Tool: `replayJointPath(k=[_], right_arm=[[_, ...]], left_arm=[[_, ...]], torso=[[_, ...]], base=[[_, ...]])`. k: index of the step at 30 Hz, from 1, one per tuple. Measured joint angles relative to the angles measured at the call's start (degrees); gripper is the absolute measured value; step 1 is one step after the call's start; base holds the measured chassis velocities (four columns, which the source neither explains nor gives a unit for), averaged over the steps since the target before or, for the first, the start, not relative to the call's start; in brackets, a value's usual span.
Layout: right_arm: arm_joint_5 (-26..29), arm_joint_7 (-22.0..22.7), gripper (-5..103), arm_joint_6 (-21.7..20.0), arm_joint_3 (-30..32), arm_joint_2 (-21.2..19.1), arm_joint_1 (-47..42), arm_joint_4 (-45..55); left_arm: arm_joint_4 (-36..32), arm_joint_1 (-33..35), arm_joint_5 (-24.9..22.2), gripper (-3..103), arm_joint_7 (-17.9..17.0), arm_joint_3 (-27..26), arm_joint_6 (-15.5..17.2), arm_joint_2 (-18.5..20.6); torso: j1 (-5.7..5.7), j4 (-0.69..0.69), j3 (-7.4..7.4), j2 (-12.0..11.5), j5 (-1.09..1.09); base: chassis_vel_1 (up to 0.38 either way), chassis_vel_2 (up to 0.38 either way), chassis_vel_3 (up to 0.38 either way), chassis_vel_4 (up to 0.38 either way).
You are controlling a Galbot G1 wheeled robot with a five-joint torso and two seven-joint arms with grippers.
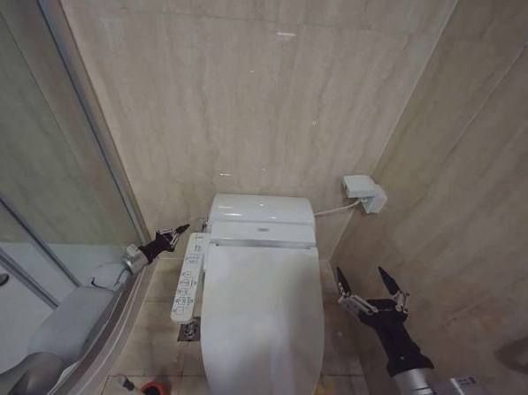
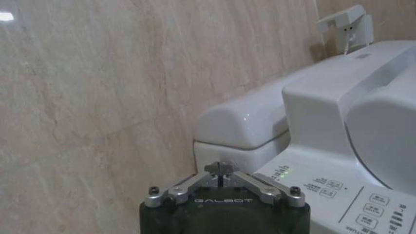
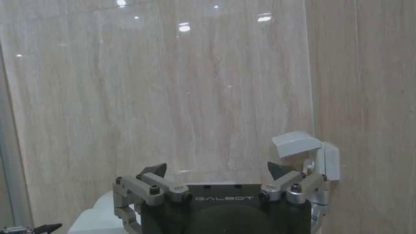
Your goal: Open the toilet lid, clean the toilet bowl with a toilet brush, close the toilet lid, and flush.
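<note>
Pinched shut, the left gripper point(image 1: 184, 229) hovers just beside the button panel point(image 1: 189, 284), likely to flush (toilet lid point(image 1: 262, 321) down); right gripper point(image 1: 372, 285) waits, fingers spread.

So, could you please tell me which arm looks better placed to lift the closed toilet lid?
Probably the right. The right gripper is open and hangs beside the toilet lid. The left gripper is shut, back near the button panel.

Glossy beige marble walls point(image 1: 252, 82) meet in a corner; a glass shower screen point(image 1: 36, 150) stands left, above beige floor tiles point(image 1: 155, 333).
</note>
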Motion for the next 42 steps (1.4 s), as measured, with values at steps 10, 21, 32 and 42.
replayJointPath(k=[10, 21, 32, 42], right_arm=[[0.0, 0.0, 100, 0.0, 0.0, 0.0, 0.0, 0.0], [0.0, 0.0, 100, 0.0, 0.0, 0.0, 0.0, 0.0], [0.0, 0.0, 100, 0.0, 0.0, 0.0, 0.0, 0.0], [0.0, 0.0, 100, 0.0, 0.0, 0.0, 0.0, 0.0]], left_arm=[[0.1, 0.1, -0.1, 0, 0.3, -0.3, 0.0, 0.0], [0.5, -0.2, -0.1, 0, 1.2, -0.2, -0.1, -0.1], [0.6, 0.4, -0.1, 0, 2.5, -0.7, -0.7, -0.3], [2.1, 0.7, 1.2, 0, 5.2, -0.6, -2.0, -0.4]], torso=[[0.0, 0.0, 0.0, 0.0, 0.0], [0.0, 0.0, 0.0, 0.0, 0.0], [0.01, 0.0, 0.0, 0.0, 0.0], [0.0, 0.0, 0.0, 0.0, 0.0]], base=[[-0.015, 0.012, 0.011, -0.01], [-0.028, 0.033, 0.034, -0.039], [-0.007, 0.007, 0.012, -0.009], [0.0, 0.0, 0.0, 0.0]])
